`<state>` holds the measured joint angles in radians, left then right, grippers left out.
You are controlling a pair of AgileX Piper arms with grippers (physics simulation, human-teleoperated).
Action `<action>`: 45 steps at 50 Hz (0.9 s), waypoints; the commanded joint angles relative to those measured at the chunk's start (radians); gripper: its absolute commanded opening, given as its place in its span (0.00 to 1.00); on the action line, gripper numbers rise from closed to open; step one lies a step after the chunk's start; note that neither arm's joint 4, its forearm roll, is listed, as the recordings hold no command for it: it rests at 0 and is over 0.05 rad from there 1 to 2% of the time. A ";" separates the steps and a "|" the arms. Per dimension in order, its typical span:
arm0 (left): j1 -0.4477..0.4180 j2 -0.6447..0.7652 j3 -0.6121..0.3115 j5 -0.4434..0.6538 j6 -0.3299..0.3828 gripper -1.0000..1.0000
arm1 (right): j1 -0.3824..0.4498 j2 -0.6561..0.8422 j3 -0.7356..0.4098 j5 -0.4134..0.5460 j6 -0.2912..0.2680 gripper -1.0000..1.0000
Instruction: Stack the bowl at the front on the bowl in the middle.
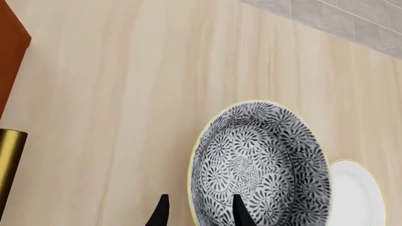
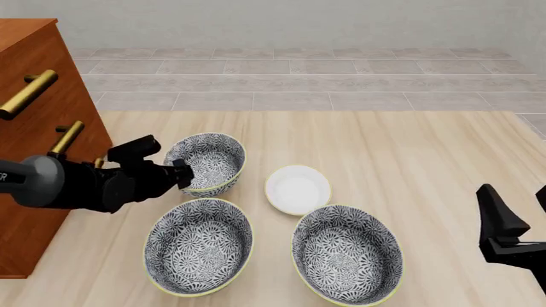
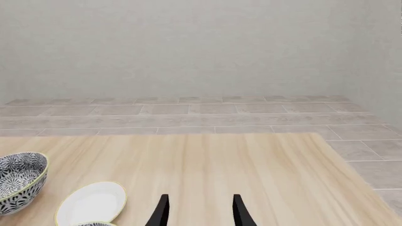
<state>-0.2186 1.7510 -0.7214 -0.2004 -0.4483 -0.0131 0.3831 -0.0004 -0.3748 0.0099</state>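
Observation:
Three alike grey-and-white floral bowls with pale yellow-green rims stand on the table. The bowl at the front [image 2: 207, 161] [image 1: 261, 165] is the left one farthest from me, beside the cabinet. My left gripper [image 2: 183, 174] [image 1: 199, 214] is open at its rim, with one finger inside the bowl and one outside. The bowl in the middle [image 2: 199, 246] stands just nearer to me, with nothing in it. My right gripper [image 2: 522, 208] [image 3: 199, 212] is open and holds nothing, far off at the right.
A third floral bowl [image 2: 347, 254] stands at the near right. A small plain white dish [image 2: 297, 189] [image 1: 355, 195] lies between the three bowls. A brown cabinet [image 2: 34, 128] with brass handles [image 2: 28, 94] rises at the left, close to my left arm.

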 commanded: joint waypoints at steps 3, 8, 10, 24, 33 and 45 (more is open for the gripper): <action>-0.003 0.015 -0.002 -0.004 0.004 1.00 | -0.001 0.000 0.000 0.000 0.003 1.00; -0.003 0.018 -0.001 -0.007 0.013 1.00 | -0.002 0.002 0.000 -0.001 0.002 1.00; -0.001 0.020 -0.002 -0.006 0.014 1.00 | -0.001 0.001 0.000 0.000 0.002 1.00; -0.006 0.021 -0.003 -0.009 0.022 1.00 | -0.007 -0.004 0.000 0.003 0.003 1.00; -0.005 0.016 0.000 -0.012 0.025 1.00 | -0.007 -0.005 0.000 0.003 0.003 1.00; -0.004 0.013 0.005 -0.018 0.027 0.00 | -0.007 -0.005 0.000 0.003 0.004 1.00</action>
<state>-0.2232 1.7585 -0.7274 -0.2160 -0.4310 -0.0203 0.3780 -0.0004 -0.3714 0.0132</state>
